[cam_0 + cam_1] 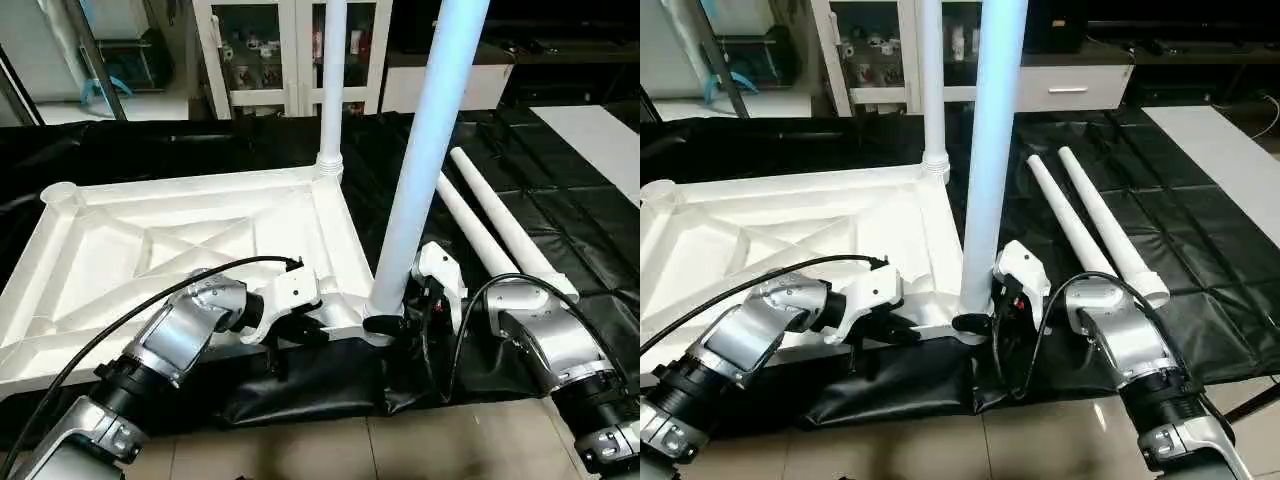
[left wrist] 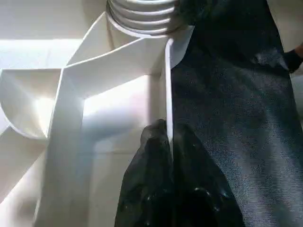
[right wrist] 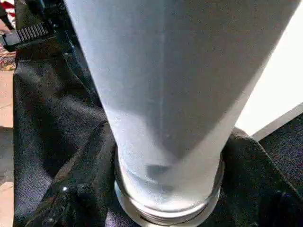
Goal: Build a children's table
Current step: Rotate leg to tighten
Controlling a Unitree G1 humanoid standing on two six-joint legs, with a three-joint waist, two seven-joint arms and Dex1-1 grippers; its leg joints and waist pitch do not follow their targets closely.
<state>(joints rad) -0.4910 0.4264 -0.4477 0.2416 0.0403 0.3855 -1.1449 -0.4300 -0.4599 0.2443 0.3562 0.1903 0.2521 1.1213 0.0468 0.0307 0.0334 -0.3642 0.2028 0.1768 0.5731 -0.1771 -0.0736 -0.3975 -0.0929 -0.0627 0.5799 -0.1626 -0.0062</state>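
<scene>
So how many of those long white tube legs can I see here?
4: a far upright long white plastic tube leg, a near upright leg, and two legs lying side by side on the black cloth.

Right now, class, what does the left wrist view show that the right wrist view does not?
Left wrist view: the tabletop, ribbed underside up, its edge pinched by the left hand. Right wrist view: the smooth tube of the leg, rising close to the camera. Both share the leg's ringed end and the black cloth.
</scene>
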